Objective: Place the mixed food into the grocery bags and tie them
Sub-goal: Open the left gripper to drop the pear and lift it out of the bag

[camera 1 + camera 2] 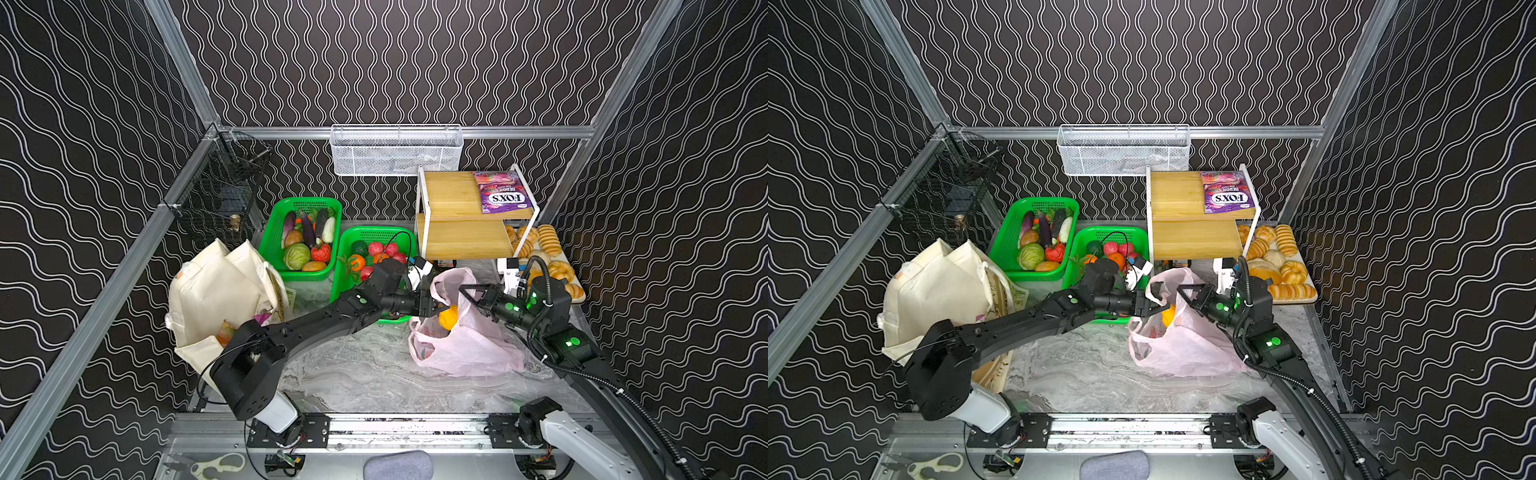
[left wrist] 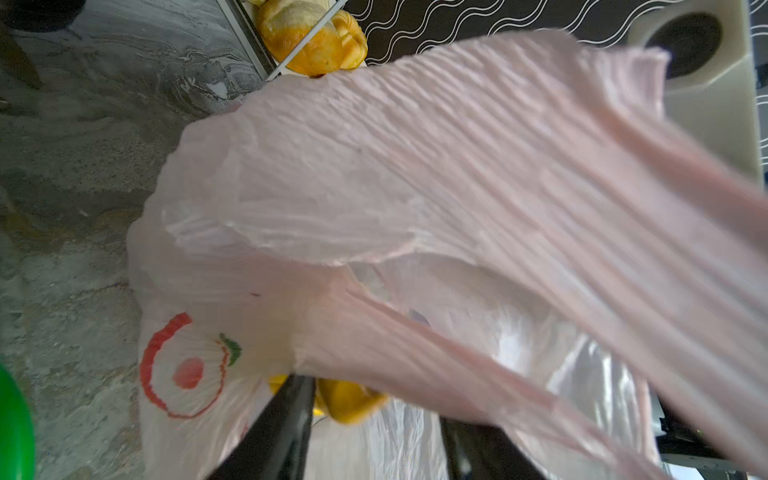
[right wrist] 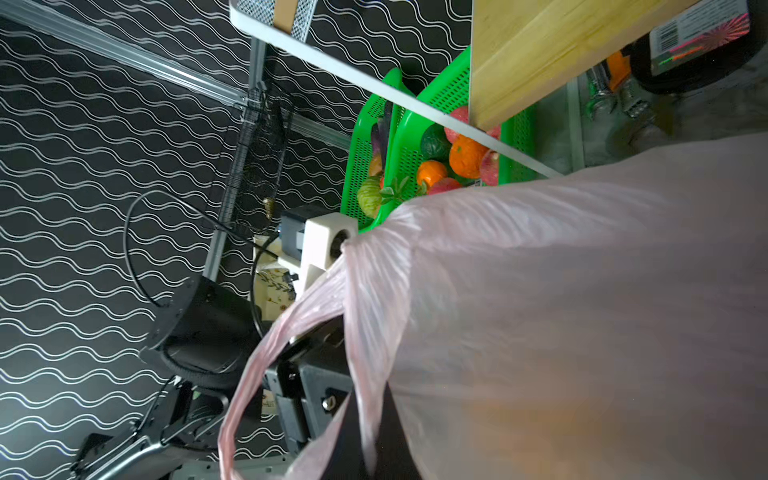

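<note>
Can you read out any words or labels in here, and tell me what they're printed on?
"FOX'S": purple packet on the wooden shelf, upside down.
"BERRIES": same packet, smaller print.
Barcode label in the right wrist view: too small to read.
No words on the pink plastic bag, only a red ring print.

Packet (image 1: 500,193) (image 1: 1228,193) on the top board of the shelf (image 1: 451,195): the brand "FOX'S" in dark letters on a white oval, with "BERRIES" next to it, both upside down in both top views; the finer print is too small to read. Bag (image 2: 374,166): a printed emblem (image 2: 187,370), a red ring around a red dot with a green leaf. Label (image 3: 698,35) on a dark object under the shelf, right wrist view: a barcode, its print illegible.
</note>
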Robot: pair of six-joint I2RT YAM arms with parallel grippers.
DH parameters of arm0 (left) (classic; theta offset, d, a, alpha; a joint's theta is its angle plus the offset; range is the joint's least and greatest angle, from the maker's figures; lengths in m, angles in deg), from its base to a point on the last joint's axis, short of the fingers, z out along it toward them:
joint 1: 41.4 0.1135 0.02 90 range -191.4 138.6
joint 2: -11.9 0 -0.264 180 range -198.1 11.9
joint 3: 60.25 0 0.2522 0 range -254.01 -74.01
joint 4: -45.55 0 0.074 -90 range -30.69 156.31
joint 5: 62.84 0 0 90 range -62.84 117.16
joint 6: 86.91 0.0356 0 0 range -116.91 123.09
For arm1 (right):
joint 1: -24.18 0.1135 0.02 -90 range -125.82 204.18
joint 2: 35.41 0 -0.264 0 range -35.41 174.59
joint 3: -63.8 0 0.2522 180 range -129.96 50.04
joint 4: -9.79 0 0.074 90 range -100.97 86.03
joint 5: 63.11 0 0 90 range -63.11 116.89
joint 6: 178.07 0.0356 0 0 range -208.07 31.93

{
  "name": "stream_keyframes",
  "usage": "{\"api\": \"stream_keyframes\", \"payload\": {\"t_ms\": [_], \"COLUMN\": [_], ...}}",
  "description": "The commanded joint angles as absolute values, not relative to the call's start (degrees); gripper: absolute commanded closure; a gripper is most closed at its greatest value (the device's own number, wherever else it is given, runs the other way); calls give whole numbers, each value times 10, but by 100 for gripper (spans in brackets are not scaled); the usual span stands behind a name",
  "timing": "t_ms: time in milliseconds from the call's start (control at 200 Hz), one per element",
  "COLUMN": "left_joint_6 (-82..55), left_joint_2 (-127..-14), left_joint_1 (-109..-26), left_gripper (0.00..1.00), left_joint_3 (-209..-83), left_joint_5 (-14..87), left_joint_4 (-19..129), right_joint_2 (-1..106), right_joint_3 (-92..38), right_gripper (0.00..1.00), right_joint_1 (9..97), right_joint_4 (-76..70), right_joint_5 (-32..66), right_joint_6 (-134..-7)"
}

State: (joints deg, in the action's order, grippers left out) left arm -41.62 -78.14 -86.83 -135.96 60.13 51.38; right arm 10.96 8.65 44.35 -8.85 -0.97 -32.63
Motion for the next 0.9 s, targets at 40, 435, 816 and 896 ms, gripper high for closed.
{"api": "stream_keyframes", "payload": {"t_ms": [40,435,816,896], "left_joint_6": [-359,-240,-209,-211], "left_joint_2": [-776,-676,-591,-580], "left_joint_1": [-868,-866,-849,-845], "left_gripper": [25,11,8,6], "left_joint_3": [-1397,-1385,-1404,-1410], "left_joint_5": [555,412,326,358], "left_joint_4": [550,673,876,901], "right_joint_2": [96,74,73,74], "right_joint_3": [89,103,111,108], "right_gripper": [96,96,95,95], "right_joint_1": [441,422,418,418], "right_joint_4": [-56,-222,-218,-216], "right_joint_5": [6,190,187,186], "right_joint_6": [-310,-313,-309,-309]}}
